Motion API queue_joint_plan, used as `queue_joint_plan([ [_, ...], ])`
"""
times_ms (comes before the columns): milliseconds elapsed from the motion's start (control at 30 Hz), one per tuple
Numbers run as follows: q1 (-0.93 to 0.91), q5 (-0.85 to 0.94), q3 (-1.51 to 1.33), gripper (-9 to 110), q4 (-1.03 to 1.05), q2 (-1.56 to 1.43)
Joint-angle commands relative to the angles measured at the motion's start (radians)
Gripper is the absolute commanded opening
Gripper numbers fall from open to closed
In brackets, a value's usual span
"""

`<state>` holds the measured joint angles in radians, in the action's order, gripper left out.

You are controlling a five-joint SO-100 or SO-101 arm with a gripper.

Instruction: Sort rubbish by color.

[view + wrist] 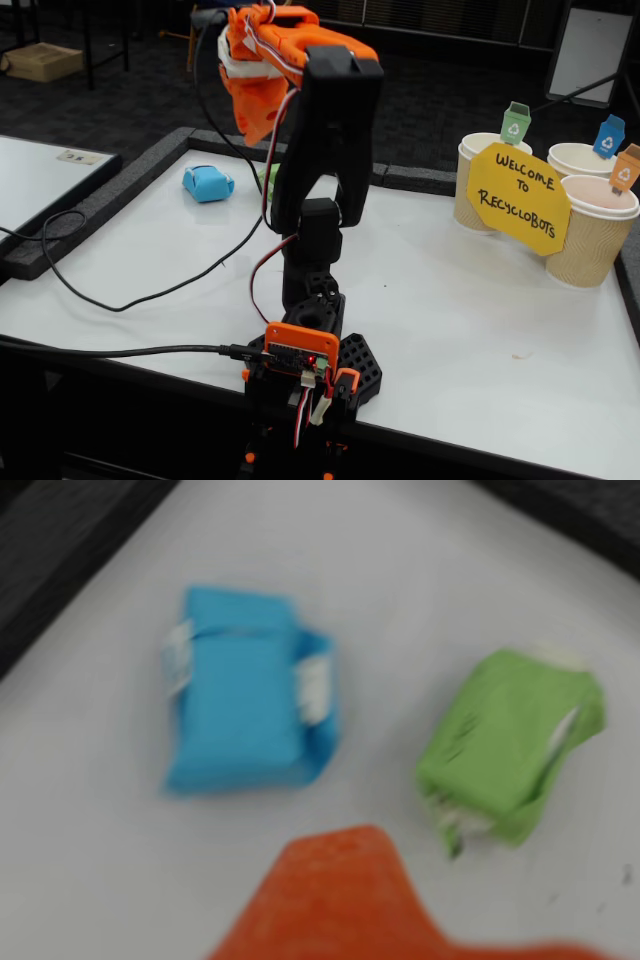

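A light blue paper lump (245,705) and a green paper lump (510,745) lie side by side on the white table, apart from each other. In the fixed view the blue lump (207,183) sits at the far left of the table, and only a sliver of the green lump (266,176) shows behind the arm. My orange gripper (258,120) hangs high above them, touching neither. In the wrist view only one orange finger (340,890) shows, at the bottom edge and nearer than both lumps. It holds nothing that I can see.
Three beige paper cups stand at the far right: green tag (483,185), blue tag (612,133), orange tag (592,235). The yellow sign (518,197) leans on them. A black cable (120,295) crosses the table's left. A dark raised border (110,195) lines the left and back edges.
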<state>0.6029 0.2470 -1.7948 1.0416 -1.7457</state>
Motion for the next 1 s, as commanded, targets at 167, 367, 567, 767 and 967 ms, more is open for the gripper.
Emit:
queue_joint_plan([
  [167, -0.199, 0.149, 0.295, 7, -0.063, 0.192],
  [367, -0.221, 0.325, 0.339, 6, -0.011, 0.238],
  [567, -0.123, 0.434, 0.397, 6, 0.130, 0.262],
  [767, -0.087, 0.433, 0.390, 7, 0.118, 0.262],
  [967, -0.115, 0.433, 0.388, 0, 0.012, 0.259],
])
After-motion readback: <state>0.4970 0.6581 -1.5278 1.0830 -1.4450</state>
